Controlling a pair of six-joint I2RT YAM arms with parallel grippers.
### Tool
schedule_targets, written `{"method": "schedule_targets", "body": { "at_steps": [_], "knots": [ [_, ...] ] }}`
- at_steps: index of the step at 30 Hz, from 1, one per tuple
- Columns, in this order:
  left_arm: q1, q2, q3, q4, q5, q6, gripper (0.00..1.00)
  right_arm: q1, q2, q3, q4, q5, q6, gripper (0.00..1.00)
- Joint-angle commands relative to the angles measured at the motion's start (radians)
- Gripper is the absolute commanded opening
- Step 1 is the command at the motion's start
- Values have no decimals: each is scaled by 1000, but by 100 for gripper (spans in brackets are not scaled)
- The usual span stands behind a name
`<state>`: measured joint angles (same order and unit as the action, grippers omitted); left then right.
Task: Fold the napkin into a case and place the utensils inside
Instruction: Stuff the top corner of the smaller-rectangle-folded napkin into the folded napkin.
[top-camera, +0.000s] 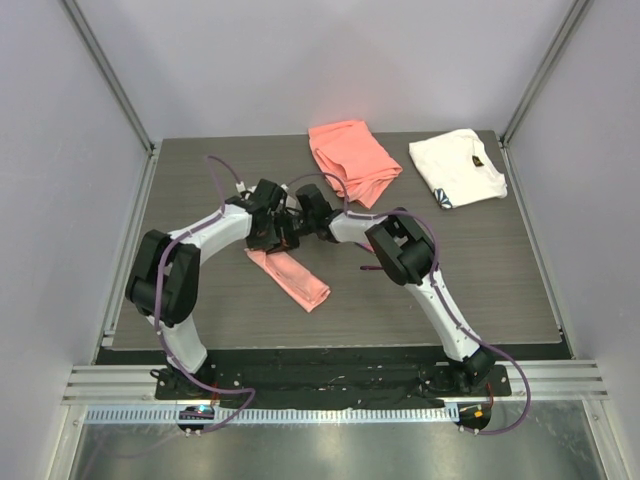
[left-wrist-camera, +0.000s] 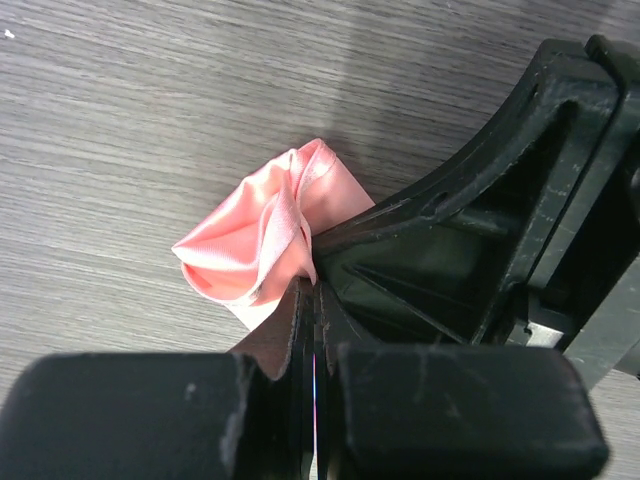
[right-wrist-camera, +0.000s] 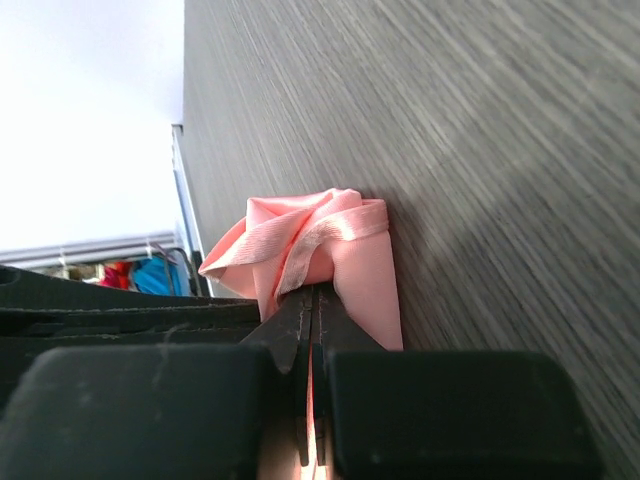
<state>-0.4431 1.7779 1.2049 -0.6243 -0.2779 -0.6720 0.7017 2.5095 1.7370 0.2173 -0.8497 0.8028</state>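
Pink shiny napkin (top-camera: 296, 279) lies folded in a long strip in the middle of the top view; the left gripper (left-wrist-camera: 309, 292) and the right gripper (right-wrist-camera: 312, 296) both pinch its bunched upper-left end tight.

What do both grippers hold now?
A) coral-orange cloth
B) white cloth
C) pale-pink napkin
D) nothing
C: the wrist views show the left gripper and the right gripper each shut on a bunched end of the pale-pink napkin.
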Motion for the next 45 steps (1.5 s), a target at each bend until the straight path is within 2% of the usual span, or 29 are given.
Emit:
{"method": "schedule_targets", "body": {
  "at_steps": [1,4,9,12,14,18,21,22,24,27,31,33,35,36,37,38,39,43,44,45],
  "knots": [
    [-9,20,13,25,17,-12,0,-2,-27,56,-72,-52,-109,1],
    [-9,5,9,21,16,-11,0,-41,-72,-43,39,-57,-48,2],
    [-9,-12,-4,34,34,-6,0,-33,-72,-14,63,-69,-24,2],
    [-9,-12,-5,47,43,0,0,-5,-26,67,-18,-78,-57,2],
    [-9,-9,-1,48,45,3,0,13,-17,75,-9,-74,-47,2],
    [-9,-3,5,38,13,26,0,42,15,93,5,-78,-34,2],
    [-9,-8,-5,64,42,51,0,42,73,142,-65,-109,-102,2],
    [-11,-11,-10,73,55,51,0,44,128,212,-187,-115,-188,3],
    [-9,-3,-2,71,72,48,0,48,144,243,-283,-105,-275,5],
    [-9,23,27,34,28,29,0,33,83,136,-222,-101,-271,11],
    [12,29,25,31,31,8,0,30,51,113,-222,-139,-290,13],
    [15,31,38,21,48,6,0,22,9,73,-170,-152,-242,15],
    [15,8,25,31,57,-1,0,10,8,36,105,-216,-77,17],
    [15,2,22,34,69,-1,0,2,20,24,216,-235,128,17],
    [15,-3,21,34,74,-1,0,2,31,21,442,-250,221,18],
    [15,-5,22,31,74,0,0,4,44,27,526,-253,295,19],
    [15,-5,22,29,71,5,0,18,83,73,542,-258,344,19],
    [15,15,33,32,69,25,0,59,132,113,513,-270,333,24],
    [17,17,30,29,65,28,0,61,127,105,467,-266,278,24],
    [17,20,27,38,68,34,0,62,124,123,244,-249,194,27]
  ]
}}
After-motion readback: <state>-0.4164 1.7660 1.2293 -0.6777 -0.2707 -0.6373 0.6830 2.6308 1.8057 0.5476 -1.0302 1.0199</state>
